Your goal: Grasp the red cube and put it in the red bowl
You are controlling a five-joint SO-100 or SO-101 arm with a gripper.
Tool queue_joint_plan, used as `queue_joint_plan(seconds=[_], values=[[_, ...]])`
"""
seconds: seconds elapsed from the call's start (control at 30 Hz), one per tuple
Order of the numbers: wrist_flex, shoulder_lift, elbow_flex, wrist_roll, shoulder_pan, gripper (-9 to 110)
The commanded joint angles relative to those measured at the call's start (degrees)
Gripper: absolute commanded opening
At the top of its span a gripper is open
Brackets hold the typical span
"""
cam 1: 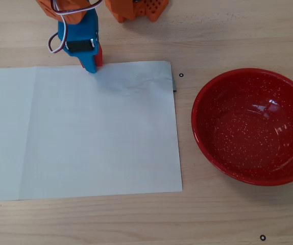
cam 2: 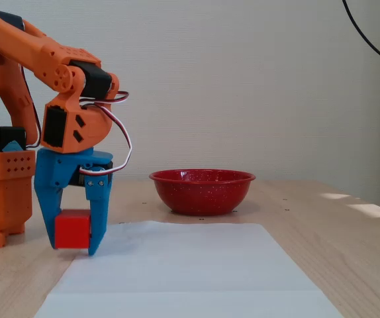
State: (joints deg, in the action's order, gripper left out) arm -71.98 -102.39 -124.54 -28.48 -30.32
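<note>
In the fixed view the small red cube (cam 2: 71, 229) is clamped between the two blue fingers of my gripper (cam 2: 72, 248), just above the table near the arm's base. From overhead only a sliver of the red cube (cam 1: 99, 55) shows beside the blue gripper (cam 1: 91, 67), at the far edge of the white paper. The red bowl (cam 1: 252, 126) speckled with white sits at the right of the overhead view and holds nothing; the fixed view shows the red bowl (cam 2: 202, 190) farther back on the table.
A white paper sheet (cam 1: 85, 132) covers the left and middle of the table. The orange arm base (cam 2: 4, 192) stands at the left of the fixed view, right behind the gripper. Small black marks (cam 1: 262, 237) dot the wooden tabletop.
</note>
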Motion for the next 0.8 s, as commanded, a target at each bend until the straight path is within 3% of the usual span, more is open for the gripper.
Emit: queue_joint_plan(seconds=[0.0,0.37,0.77], values=[[-2.1,-6.5,9.5,2.6,-0.2,0],[-14.1,-4.0,28.7,11.0,4.7,0],[-23.0,-1.3,50.6,22.6,21.4,0]])
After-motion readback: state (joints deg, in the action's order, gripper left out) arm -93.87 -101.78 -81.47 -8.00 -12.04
